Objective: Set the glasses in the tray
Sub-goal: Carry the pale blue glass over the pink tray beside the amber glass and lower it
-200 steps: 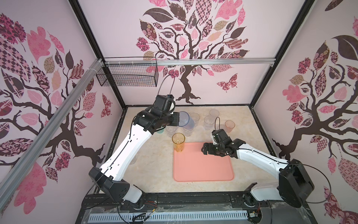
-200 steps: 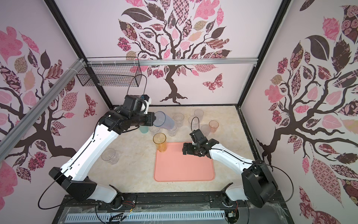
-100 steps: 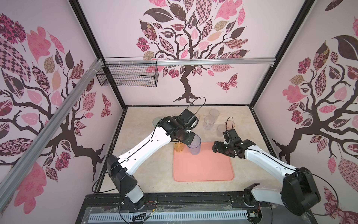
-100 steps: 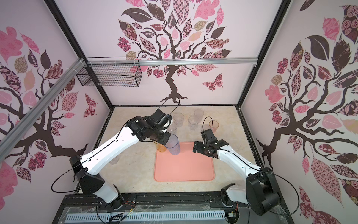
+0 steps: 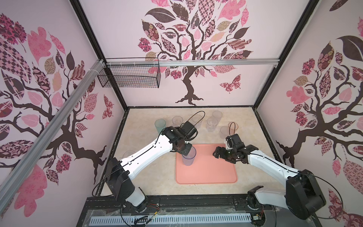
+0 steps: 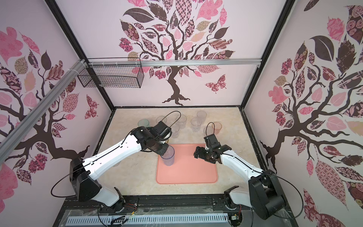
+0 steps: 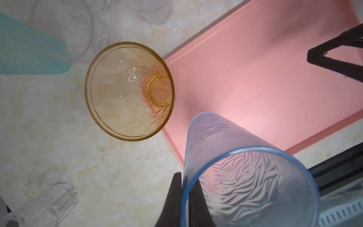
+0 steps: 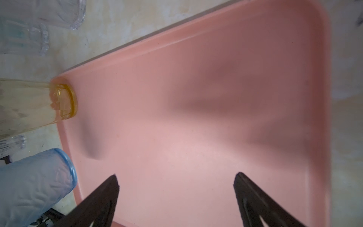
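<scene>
Pinching the blue glass [image 5: 188, 157] by its rim, my left end effector [image 7: 185, 182] hangs at the tray [image 5: 216, 173]'s edge; right end effector [image 8: 176, 175] stands released.

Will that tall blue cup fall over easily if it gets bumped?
Probably, yes: the tall blue glass is much taller than wide and narrows toward its base. Its walls look thin and see-through, so it is likely light. The left gripper pinches just its rim, so it could swing or slip, though the rippled surface may help.
</scene>
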